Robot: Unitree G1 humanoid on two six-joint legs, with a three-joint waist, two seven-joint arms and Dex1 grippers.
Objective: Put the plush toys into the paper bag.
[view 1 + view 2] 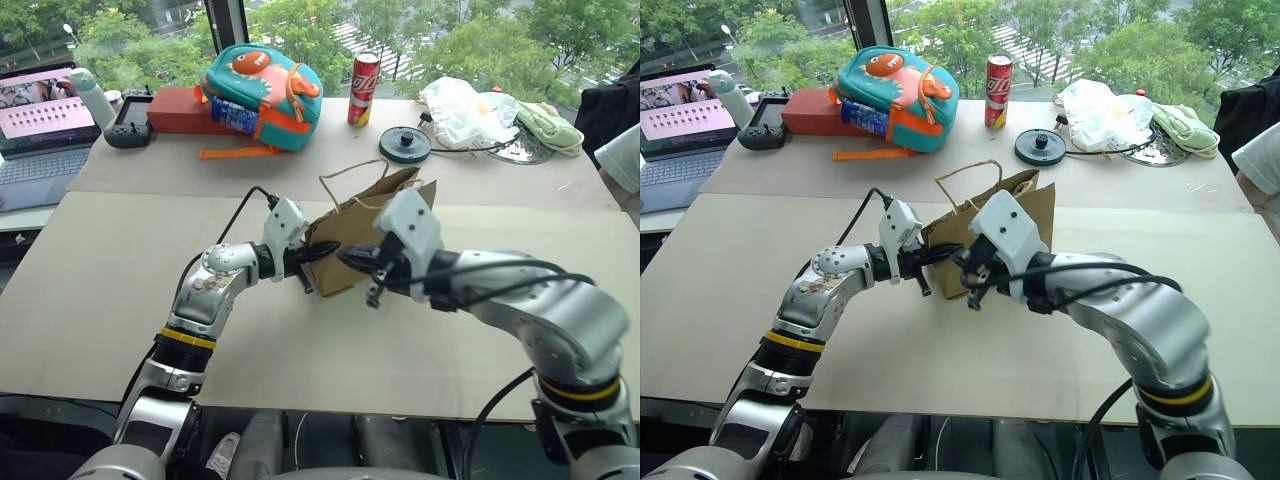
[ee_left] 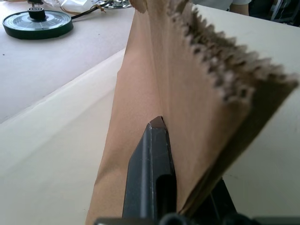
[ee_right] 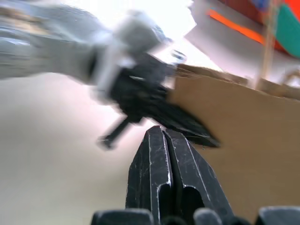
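Note:
The brown paper bag (image 1: 352,226) stands in the middle of the table, its twine handles up and its mouth leaning toward the far side. My left gripper (image 1: 318,252) is shut on the bag's left edge; the left wrist view shows one black finger (image 2: 151,173) pressed flat against the paper wall (image 2: 187,93). My right gripper (image 1: 345,258) is shut and holds nothing, hovering just in front of the bag's near face (image 3: 253,122), close to the left gripper. The plush toys are hidden or out of view.
At the back stand a teal and orange backpack (image 1: 262,85), a red box (image 1: 180,110), a red can (image 1: 363,88), a black round disc (image 1: 405,145) and a white plastic bag (image 1: 465,108). A laptop (image 1: 40,120) sits far left. A person's sleeve (image 1: 622,160) shows at the right edge.

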